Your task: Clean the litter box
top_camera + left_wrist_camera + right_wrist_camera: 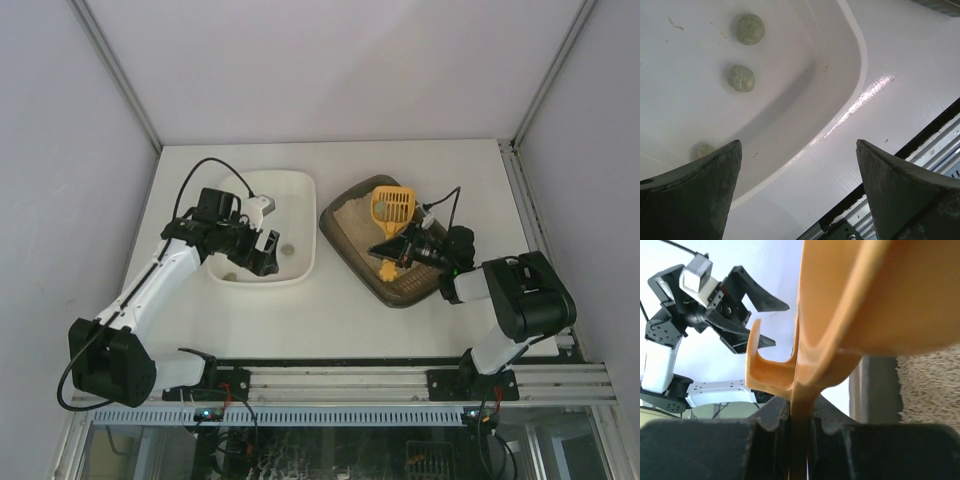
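Where the litter box [398, 296] sits: right half of the surface [300, 320], angled, in front of the right arm; dark brown-grey tray.
Litter: beige, sandy, covers only part of the tray floor; seen close beside the dark tray wall in the right wrist view [930, 385].
Right claw [385, 250]: over the near part of the litter box, clamped narrow on the scoop handle; handle pinched edge-on between both fingers in the wrist view [800, 425].
Scoop [392, 205]: yellow, slotted head at the far end of the litter box, above or on the litter; contact cannot be told.
White tub [310, 215]: left of the litter box, just beside it, small gap between.
Left claw [262, 252]: over the near right corner of the white tub, spread wide, holding nothing; surface and tub rim [860, 55] show between the fingers.
Lumps: round, grey-green, on the tub floor; two clear [750, 28] [741, 78], a third partly hidden by the left finger [702, 150].
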Available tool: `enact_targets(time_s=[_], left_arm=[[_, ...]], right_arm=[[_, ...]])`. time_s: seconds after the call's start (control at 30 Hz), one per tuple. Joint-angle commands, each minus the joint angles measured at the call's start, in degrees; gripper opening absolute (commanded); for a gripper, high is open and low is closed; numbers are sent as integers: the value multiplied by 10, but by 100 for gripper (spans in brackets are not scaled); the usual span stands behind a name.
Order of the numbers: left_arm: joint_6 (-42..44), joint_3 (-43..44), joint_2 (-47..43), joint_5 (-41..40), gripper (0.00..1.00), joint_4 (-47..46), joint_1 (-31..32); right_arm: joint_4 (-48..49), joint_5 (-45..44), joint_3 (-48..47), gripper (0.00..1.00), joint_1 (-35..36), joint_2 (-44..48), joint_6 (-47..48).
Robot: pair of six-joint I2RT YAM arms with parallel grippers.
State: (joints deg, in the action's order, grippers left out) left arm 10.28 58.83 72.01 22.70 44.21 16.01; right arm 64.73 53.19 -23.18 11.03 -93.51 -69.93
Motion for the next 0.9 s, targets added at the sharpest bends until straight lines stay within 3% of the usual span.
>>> enact_targets(time_s=[0.0, 0.17, 0.37, 0.43, 0.47, 0.6, 0.77, 0.87], left_arm=[[28, 8, -10, -2, 100, 23, 3], [36, 61, -15, -91, 100, 41, -7], [33, 93, -37, -143, 100, 41, -46], [24, 98, -43, -136, 100, 36, -76], [16, 99, -47, -127, 100, 30, -92], [-18, 131, -54, -90, 100, 28, -173], [-37, 175, -52, -84, 100, 41, -248], [-43, 187, -55, -83, 100, 52, -264]], right_arm=[[60, 14, -5, 0, -45, 10, -15], [-179, 6, -54, 0, 24, 77, 133], [-142, 40, -63, 0, 15, 89, 99], [-233, 32, -91, 0, 24, 102, 149], [-346, 16, -113, 0, 33, 112, 194], [-658, -125, -242, 0, 103, 128, 395], [-925, -378, -421, 0, 224, 62, 497], [-1027, -530, -530, 0, 304, 2, 525]])
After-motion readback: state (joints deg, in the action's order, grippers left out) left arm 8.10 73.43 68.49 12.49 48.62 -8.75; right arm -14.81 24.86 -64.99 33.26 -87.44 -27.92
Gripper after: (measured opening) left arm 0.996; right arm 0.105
